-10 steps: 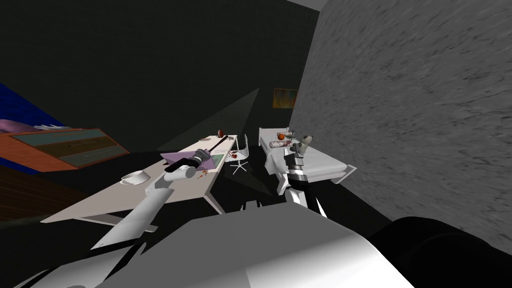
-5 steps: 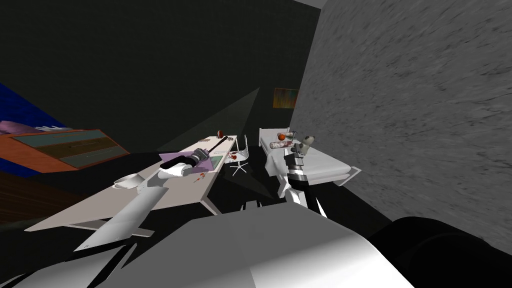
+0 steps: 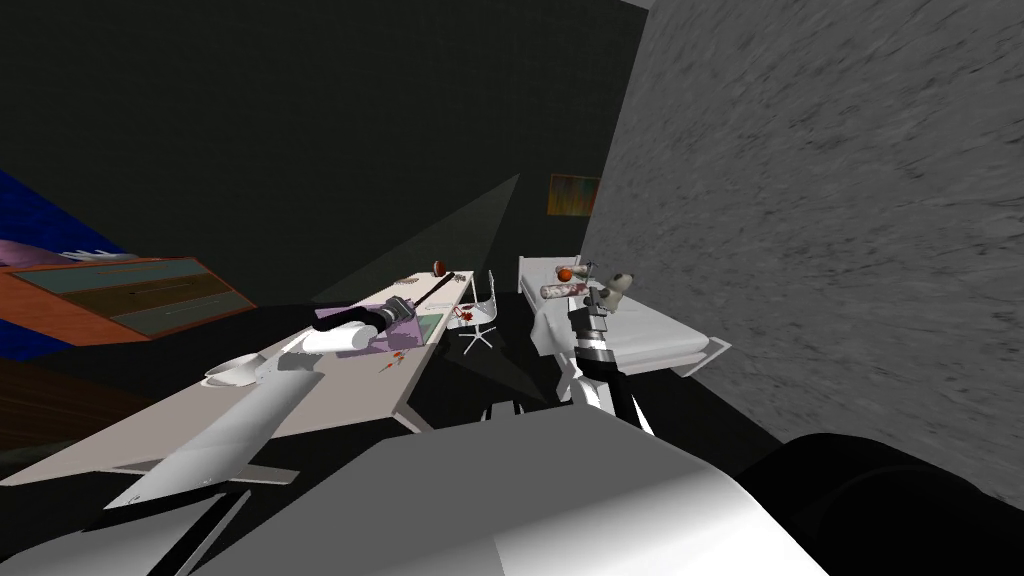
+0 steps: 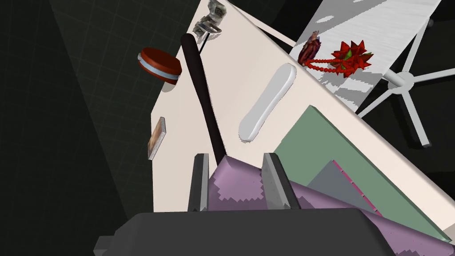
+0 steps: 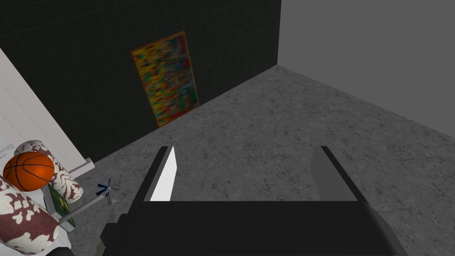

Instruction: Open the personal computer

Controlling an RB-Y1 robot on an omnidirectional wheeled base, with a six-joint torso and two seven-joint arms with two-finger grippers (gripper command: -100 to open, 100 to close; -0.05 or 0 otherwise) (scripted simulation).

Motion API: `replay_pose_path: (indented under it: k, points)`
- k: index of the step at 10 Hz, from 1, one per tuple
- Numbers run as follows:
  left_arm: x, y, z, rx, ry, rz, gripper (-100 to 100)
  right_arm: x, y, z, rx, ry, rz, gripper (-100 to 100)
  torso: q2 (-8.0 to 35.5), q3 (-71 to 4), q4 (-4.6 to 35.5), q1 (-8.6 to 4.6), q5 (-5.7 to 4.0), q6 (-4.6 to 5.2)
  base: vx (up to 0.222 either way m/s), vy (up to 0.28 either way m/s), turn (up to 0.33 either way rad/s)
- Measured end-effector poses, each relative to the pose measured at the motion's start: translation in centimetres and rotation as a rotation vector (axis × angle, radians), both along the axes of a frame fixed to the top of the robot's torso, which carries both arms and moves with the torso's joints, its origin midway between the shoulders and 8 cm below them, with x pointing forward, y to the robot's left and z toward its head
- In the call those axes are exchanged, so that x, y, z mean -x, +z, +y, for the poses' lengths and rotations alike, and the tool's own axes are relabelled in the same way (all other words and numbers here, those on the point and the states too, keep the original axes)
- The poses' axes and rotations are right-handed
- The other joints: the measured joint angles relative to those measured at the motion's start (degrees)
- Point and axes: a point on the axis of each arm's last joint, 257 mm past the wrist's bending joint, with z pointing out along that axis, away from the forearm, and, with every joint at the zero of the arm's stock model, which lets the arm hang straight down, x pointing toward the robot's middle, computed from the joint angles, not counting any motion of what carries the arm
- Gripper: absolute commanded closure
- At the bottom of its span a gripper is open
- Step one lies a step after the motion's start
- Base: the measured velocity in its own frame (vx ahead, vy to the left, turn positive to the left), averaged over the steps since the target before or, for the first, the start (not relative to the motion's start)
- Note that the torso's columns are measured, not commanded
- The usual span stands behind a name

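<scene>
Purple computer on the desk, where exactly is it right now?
Left wrist view: the flat purple computer sits on the pale desk between the left gripper's fingers, at the long dark bat's near end, beside a green mat.

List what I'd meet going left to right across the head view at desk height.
Orange dresser → white bowl → purple laptop → white chair → white bed → grey wall.
</scene>
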Motion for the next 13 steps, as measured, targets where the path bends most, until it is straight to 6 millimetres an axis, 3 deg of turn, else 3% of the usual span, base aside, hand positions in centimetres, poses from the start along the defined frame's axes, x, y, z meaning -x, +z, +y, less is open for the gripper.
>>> replay_pose_path:
  k: [13]
  points:
    - [3.0,-1.0,0.9,0.003,0.001,0.246,100,0.0,0.0,0.0,0.0,0.0,0.0,0,-0.2,-0.14,-0.12,0.06,0.07,0.05,0.075,-0.008,0.0]
